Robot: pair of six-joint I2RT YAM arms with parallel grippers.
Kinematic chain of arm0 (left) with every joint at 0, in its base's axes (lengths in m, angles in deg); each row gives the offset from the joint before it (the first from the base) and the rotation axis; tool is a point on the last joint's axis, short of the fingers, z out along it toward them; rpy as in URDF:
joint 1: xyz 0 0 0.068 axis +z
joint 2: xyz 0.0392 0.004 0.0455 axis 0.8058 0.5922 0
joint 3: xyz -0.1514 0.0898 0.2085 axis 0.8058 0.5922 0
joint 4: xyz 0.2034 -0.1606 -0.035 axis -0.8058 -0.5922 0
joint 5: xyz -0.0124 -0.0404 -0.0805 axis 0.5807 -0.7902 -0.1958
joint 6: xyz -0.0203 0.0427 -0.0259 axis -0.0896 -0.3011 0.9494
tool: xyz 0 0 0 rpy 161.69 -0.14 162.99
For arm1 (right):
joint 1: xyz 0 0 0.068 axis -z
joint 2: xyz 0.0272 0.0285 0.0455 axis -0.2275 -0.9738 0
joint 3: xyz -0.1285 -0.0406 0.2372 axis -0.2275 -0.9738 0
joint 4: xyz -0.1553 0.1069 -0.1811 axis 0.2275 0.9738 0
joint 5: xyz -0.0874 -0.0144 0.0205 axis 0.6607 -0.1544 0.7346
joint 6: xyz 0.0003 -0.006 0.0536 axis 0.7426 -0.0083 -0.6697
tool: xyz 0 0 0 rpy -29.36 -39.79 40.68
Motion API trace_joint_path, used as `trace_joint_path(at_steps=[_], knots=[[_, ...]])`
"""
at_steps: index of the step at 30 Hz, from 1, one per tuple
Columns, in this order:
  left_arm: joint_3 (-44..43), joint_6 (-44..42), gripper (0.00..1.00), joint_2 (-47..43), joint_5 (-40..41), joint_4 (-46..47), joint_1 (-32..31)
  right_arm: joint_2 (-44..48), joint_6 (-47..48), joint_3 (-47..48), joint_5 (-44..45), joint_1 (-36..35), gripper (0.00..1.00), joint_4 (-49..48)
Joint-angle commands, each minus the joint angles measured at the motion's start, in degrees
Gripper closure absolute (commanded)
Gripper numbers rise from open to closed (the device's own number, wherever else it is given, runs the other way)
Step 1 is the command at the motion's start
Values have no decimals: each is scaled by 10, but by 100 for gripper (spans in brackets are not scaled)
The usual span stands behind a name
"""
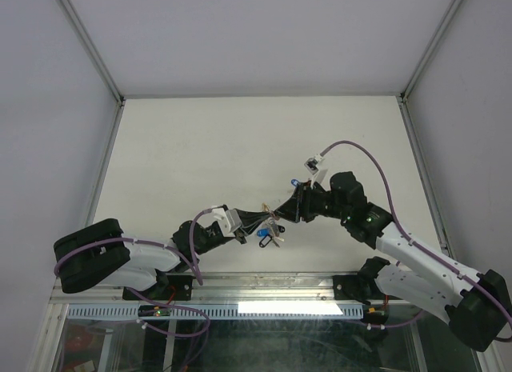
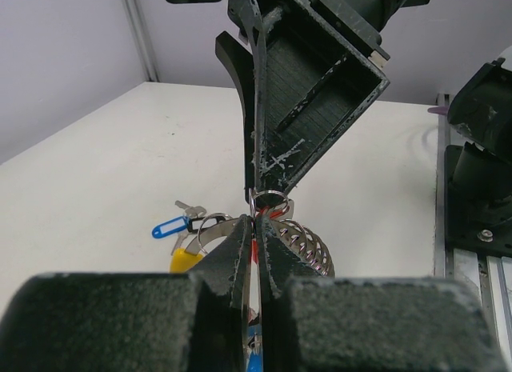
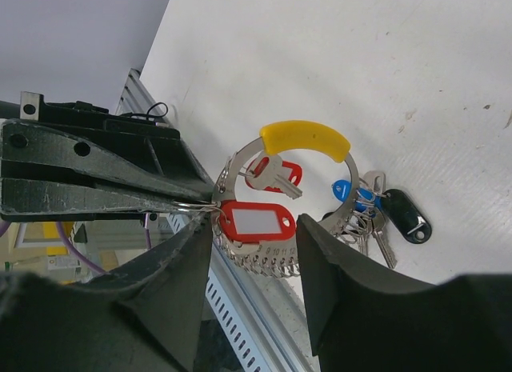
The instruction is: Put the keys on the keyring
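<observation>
Keyring (image 3: pixel 304 138) between fingers of half-apart right tool (image 3: pixel 256 226), left tool (image 2: pixel 255 228) pinched together on loop of red-tagged key (image 3: pixel 253 221)

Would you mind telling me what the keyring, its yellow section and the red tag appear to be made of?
Keyring: thin bright metal, likely steel, judging by its silvery sheen. Yellow section: opaque matte sleeve, probably plastic or rubber. Red tag: glossy moulded plastic with a white paper-like insert.
</observation>
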State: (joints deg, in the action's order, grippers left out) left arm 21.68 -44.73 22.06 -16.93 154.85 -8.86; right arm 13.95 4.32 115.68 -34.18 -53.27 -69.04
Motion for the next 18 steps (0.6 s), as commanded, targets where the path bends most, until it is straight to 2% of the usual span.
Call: trace_joint_path(at_steps=[1,18], knots=[[-15,0,100,-16,8,32,2,-3,-7,-1,-19,0,51,-39],[-18,-1,100,-16,4,28,2,-21,-5,-2,-17,0,51,-34]])
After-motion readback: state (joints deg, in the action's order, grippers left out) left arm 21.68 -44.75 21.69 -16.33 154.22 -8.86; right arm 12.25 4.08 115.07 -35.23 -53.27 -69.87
